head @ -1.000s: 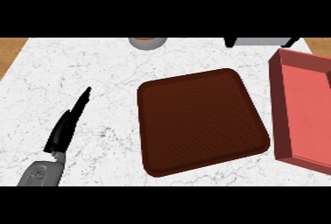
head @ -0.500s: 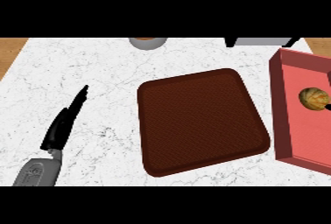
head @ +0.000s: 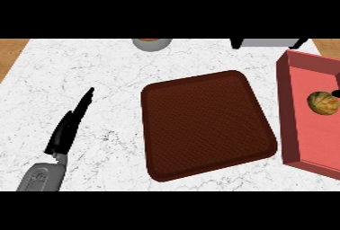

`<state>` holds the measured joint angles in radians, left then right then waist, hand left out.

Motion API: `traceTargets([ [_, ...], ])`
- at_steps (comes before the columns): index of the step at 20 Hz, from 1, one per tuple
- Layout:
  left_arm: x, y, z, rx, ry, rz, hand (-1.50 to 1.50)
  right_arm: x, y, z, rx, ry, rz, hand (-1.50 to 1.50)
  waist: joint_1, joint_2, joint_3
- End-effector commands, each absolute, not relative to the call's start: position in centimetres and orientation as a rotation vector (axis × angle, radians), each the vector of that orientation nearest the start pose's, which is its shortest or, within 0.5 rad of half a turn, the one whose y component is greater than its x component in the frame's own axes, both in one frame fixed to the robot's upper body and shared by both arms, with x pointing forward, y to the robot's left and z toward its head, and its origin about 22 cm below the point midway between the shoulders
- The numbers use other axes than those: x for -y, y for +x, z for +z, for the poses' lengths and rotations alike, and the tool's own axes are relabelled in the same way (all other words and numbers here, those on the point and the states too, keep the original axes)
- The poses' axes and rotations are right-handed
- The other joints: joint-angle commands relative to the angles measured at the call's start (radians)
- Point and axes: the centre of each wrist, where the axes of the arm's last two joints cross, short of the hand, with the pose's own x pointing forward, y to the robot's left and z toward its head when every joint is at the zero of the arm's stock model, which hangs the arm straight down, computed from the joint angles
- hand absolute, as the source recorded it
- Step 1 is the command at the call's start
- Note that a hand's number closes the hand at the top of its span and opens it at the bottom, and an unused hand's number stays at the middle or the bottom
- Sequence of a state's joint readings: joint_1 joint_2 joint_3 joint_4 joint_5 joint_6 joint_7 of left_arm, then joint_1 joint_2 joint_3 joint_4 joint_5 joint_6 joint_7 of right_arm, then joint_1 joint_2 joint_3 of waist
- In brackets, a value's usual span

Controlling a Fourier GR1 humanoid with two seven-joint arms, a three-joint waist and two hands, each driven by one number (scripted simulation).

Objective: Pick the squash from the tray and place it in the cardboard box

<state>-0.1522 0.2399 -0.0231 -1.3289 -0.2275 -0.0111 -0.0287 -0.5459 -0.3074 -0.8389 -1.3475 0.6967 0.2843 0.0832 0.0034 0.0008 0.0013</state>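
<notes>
Squash (head: 323, 103) near box's (head: 299, 134) right edge

Even, bright light falls flat on the white desk (head: 100, 90), with barely any shadows, no glare and no blur.

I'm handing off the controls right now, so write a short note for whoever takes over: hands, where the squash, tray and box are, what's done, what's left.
Left hand: open, fingers straight, over the counter left of the tray, holding nothing.
Right hand: only a dark sliver at the right edge beside the squash; grip cannot be judged.
Squash: inside the red box, at the view's right edge.
Tray: brown, mid-counter, nothing on it.
Done: squash off the tray and in the box.
Left: confirm release, withdraw the right hand.
</notes>
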Motion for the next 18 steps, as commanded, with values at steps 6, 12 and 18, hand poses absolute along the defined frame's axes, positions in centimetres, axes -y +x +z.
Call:
traceTargets([
  [6, -27.3, 27.6, -1.0, 1.472, 0.317, -0.421, 0.0, 48.6, 27.9, 12.1, 1.628, -0.886, -0.291, -1.5, -0.002, 0.001, 0.0],
  [12, -28.3, 27.8, -1.3, 1.479, 0.324, -0.417, 0.0, 54.4, 24.1, 9.9, 1.676, -0.948, -0.381, -1.5, 0.0, 0.004, 0.0],
  [18, -27.9, 28.7, 0.1, 1.471, 0.329, -0.415, 0.0, 58.8, 19.5, 9.0, 1.707, -0.996, -0.435, -1.5, -0.001, 0.003, 0.001],
])
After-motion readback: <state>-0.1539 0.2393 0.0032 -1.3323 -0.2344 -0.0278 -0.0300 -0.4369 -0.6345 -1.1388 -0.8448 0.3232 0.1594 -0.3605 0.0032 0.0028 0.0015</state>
